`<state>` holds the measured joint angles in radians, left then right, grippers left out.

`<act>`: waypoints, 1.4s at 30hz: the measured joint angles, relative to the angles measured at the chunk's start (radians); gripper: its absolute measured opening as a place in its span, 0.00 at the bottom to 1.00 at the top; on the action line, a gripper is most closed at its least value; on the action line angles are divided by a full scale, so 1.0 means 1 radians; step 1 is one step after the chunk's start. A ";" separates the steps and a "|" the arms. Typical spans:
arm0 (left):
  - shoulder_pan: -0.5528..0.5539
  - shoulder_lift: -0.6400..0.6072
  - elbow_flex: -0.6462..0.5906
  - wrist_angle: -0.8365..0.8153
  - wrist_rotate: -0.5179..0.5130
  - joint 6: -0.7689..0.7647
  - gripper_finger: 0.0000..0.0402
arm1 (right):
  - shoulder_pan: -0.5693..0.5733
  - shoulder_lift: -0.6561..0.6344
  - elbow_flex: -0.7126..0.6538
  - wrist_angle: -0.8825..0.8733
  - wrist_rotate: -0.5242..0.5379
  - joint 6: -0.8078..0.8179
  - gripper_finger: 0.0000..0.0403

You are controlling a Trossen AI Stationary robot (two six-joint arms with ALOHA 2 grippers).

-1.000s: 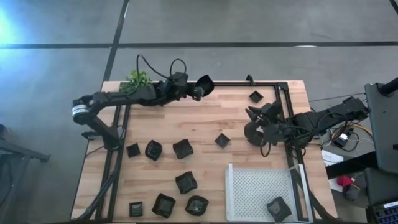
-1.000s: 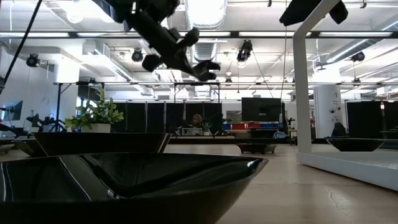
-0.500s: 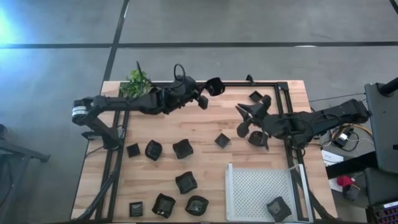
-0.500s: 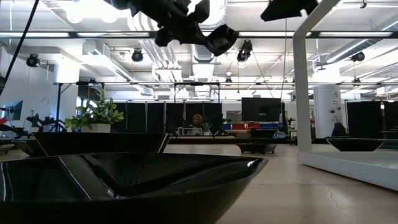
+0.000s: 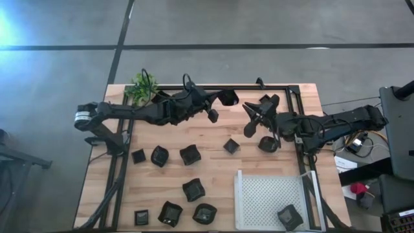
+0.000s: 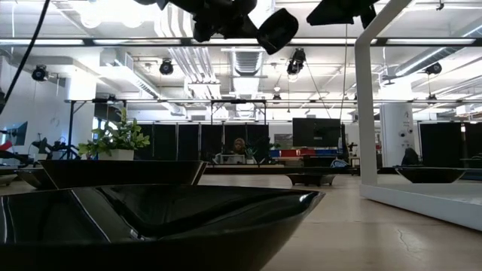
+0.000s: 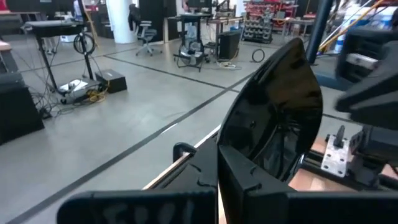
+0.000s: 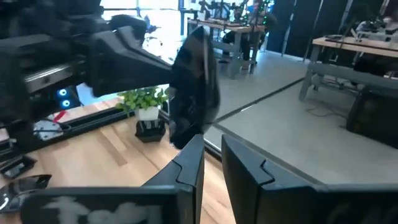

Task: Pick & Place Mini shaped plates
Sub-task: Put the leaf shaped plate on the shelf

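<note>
Pale wood makes up the surface (image 5: 213, 139) under my two arms, and on it, toward the near right corner, lies the white perforated tray (image 5: 268, 194) with one black plate (image 5: 289, 217) already in its corner. The other mini shaped plates (image 5: 193, 189) are scattered across the left and middle of the wood, well apart from one another, with one more (image 5: 266, 100) by the far right rail and a small green plant (image 5: 142, 84) at the far left corner. My left gripper (image 5: 218, 103) hangs above the far middle of the surface, its fingers pinching the rim of a carried plate (image 7: 273, 118), which stands nearly on edge in my left wrist view. My right gripper (image 5: 254, 118) is raised just beside it, facing it, with its fingers (image 8: 186, 163) close together, a narrow gap between them and nothing held. I judge these dishes to be light, stiff and glossy, so slippery under the pads and likely to chip if dropped. The raised rim is the only real purchase: one finger inside the wall, one outside, squeezed at the middle of a straight side rather than a wavy corner, where it could twist.
</note>
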<state>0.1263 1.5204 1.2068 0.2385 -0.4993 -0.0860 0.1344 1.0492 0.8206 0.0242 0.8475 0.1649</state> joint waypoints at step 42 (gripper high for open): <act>-0.033 0.051 0.000 0.041 -0.040 0.050 0.00 | -0.028 0.000 0.006 0.032 -0.089 -0.074 0.13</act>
<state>0.0937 1.5711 1.2063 0.2798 -0.5395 -0.0360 0.1062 1.0489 0.8265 0.0559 0.7589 0.0910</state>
